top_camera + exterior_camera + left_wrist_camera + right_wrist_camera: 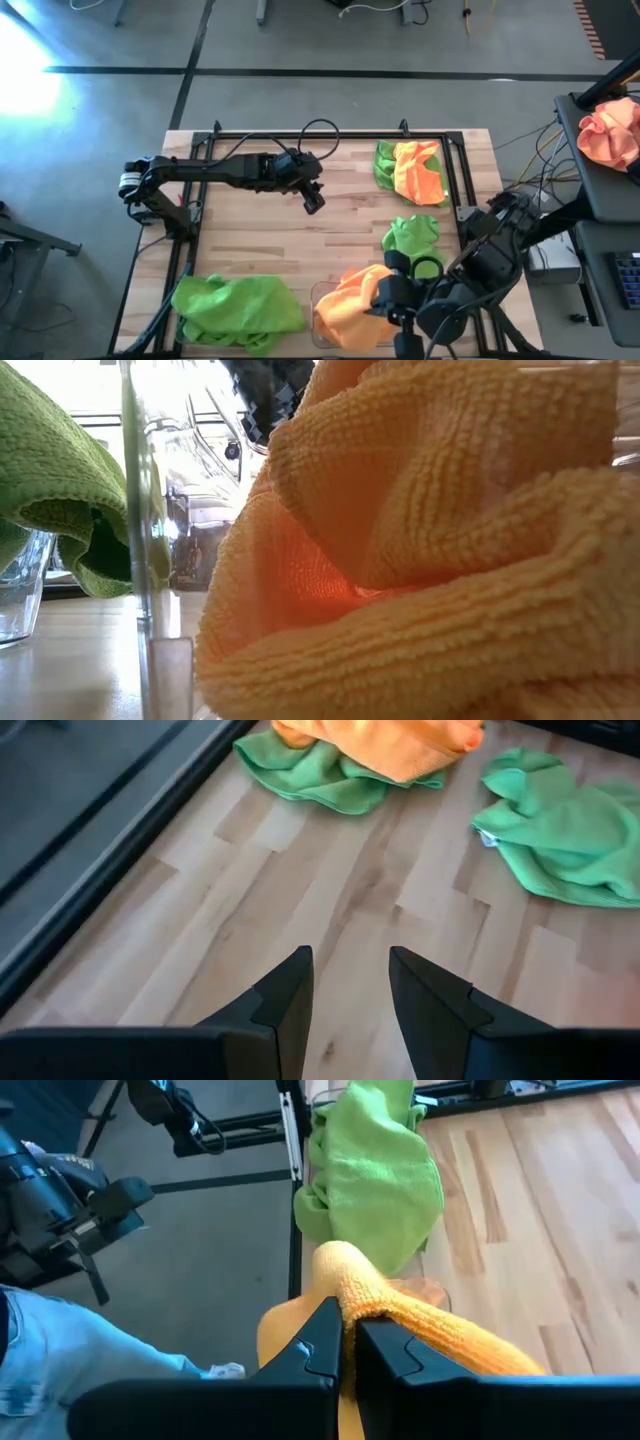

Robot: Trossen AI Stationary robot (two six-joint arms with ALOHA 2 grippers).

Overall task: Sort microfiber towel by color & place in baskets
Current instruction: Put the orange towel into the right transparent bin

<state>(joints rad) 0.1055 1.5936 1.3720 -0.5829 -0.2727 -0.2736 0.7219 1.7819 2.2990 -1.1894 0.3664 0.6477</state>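
Observation:
My right gripper (347, 1330) is shut on an orange towel (350, 305) over a clear basket (320, 298) at the table's near edge. That towel fills the low view (430, 540). A second basket's clear wall (140, 510) stands left of it, with lime green towels (235, 312) heaped in it and drooping over its rim (375, 1170). My left gripper (350, 985) hovers open over bare wood at the table's middle (313, 197). An orange towel (380, 745) lies on a green one (320, 775) at the far right, and a single green towel (412, 235) lies nearer. My right gripper pinches a raised fold of the orange towel (345, 1285) between its two fingers, several layers bunched together. The fingers slant down from the table's right toward its left. The rest of the towel (330, 660) sags below the fingers, slack, down into the basket.
A black metal frame (300, 135) runs around the tabletop. A paler peach cloth bundle (610, 130) sits on a side stand beyond the table's right edge. Bare wood (260, 240) lies open between the two arms.

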